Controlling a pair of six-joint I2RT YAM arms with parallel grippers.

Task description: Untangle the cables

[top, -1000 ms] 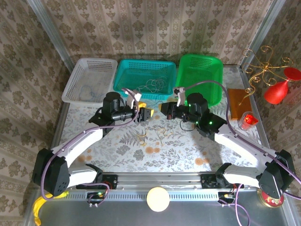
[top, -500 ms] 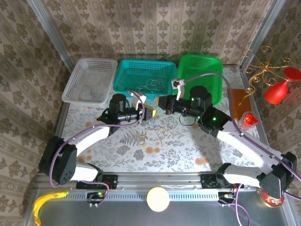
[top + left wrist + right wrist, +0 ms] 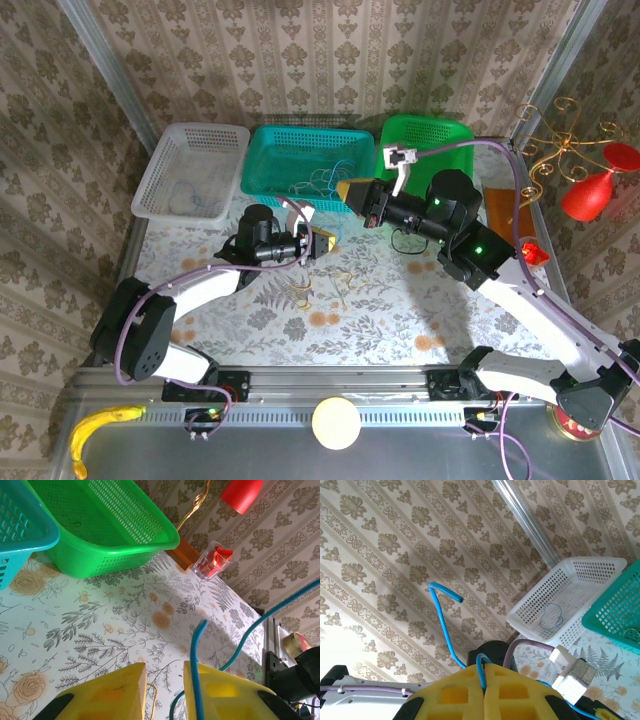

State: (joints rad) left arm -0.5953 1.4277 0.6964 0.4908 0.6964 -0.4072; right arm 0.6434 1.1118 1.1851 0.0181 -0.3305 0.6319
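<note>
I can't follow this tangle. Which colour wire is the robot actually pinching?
The blue cable: the right fingers are shut on it, its loose end curling up above them. No other colour is pinched there.

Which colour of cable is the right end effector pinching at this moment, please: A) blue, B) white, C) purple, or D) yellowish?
A, since in the right wrist view the blue cable rises straight out of the closed seam of the right end effector.
</note>
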